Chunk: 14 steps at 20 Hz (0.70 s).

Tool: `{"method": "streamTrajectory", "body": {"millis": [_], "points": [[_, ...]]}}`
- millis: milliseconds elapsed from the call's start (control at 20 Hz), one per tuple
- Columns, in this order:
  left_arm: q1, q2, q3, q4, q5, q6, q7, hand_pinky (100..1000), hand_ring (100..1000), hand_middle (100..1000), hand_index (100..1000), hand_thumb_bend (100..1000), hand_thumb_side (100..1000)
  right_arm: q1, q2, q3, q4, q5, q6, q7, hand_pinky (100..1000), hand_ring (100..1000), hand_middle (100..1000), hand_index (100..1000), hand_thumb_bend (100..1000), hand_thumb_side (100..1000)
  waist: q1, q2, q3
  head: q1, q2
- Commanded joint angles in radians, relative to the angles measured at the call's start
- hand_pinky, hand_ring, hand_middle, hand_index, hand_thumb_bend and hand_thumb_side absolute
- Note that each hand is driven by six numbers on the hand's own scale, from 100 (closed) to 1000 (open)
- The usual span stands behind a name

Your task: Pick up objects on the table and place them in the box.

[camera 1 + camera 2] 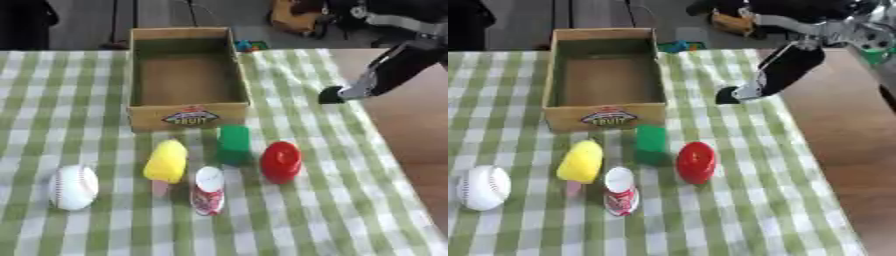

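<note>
Right hand hovering beside the empty box, five objects waiting on the cloth.

The right hand (pixel 756 85) is hanging above the checked tablecloth (pixel 79 230), to the right of the cardboard box (pixel 187 116), holding nothing; whether its fingers are spread or curled I cannot tell. The left hand is not showing. The yellow toy (pixel 166 161), small red-and-white can (pixel 208 190), green block (pixel 234 144) and red round object (pixel 281 161) are sitting close together just in front of the box, with the baseball apart to the left. Reaching for one, the hand is likely to knock a neighbour: the can could tip.
</note>
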Motion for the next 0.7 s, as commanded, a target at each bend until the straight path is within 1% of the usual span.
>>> {"method": "streamTrajectory", "body": {"millis": [50, 100, 150, 200, 250, 350, 500, 600, 700], "points": [[-0.006, 0.029, -0.001, -0.017, 0.006, 0.002, -0.007, 752, 628, 590, 679, 100, 929, -0.035, -0.017, 0.022, 0.048, -0.039, 0.018, 0.031, 698, 925, 985, 1000, 642, 575, 0.001, -0.024, 0.002, -0.002, -0.002], [-0.006, 0.029, 0.000, -0.017, 0.006, 0.002, -0.008, 752, 628, 590, 679, 100, 931, -0.040, -0.012, 0.030, 0.061, -0.044, 0.022, 0.032, 668, 913, 992, 1000, 678, 538, 0.001, -0.024, 0.002, -0.002, -0.003], [-0.007, 0.028, 0.000, -0.017, 0.006, 0.004, -0.009, 752, 628, 590, 679, 100, 932, -0.040, -0.004, 0.042, 0.082, -0.057, 0.033, 0.037, 670, 915, 998, 1000, 718, 529, 0.001, -0.022, 0.004, -0.003, -0.007], [-0.007, 0.027, -0.001, -0.017, 0.006, 0.005, -0.011, 752, 628, 590, 679, 100, 932, -0.042, 0.003, 0.053, 0.100, -0.071, 0.045, 0.043, 670, 915, 998, 1000, 718, 529, 0.001, -0.021, 0.005, -0.003, -0.009], [-0.007, 0.026, -0.001, -0.017, 0.007, 0.006, -0.012, 751, 628, 589, 678, 100, 932, -0.044, 0.010, 0.062, 0.112, -0.084, 0.053, 0.048, 690, 928, 1000, 1000, 744, 525, 0.002, -0.020, 0.006, -0.003, -0.010], [-0.009, 0.025, 0.000, -0.017, 0.007, 0.007, -0.013, 751, 628, 589, 678, 100, 934, -0.048, 0.021, 0.081, 0.128, -0.101, 0.067, 0.062, 693, 934, 999, 1000, 760, 510, 0.002, -0.018, 0.006, -0.001, -0.013], [-0.010, 0.025, -0.002, -0.017, 0.006, 0.010, -0.019, 751, 628, 589, 678, 100, 935, -0.061, 0.039, 0.116, 0.154, -0.124, 0.081, 0.101, 692, 932, 997, 1000, 761, 497, 0.003, -0.016, 0.006, 0.001, -0.015], [-0.011, 0.025, -0.003, -0.017, 0.005, 0.012, -0.027, 751, 628, 589, 678, 100, 935, -0.070, 0.049, 0.137, 0.171, -0.130, 0.090, 0.128, 694, 928, 991, 1000, 744, 485, 0.003, -0.015, 0.006, 0.001, -0.015], [-0.012, 0.025, -0.003, -0.017, 0.006, 0.013, -0.030, 750, 628, 589, 678, 100, 934, -0.075, 0.057, 0.150, 0.181, -0.131, 0.097, 0.147, 697, 929, 989, 1000, 737, 478, 0.003, -0.015, 0.006, 0.000, -0.015]]}}
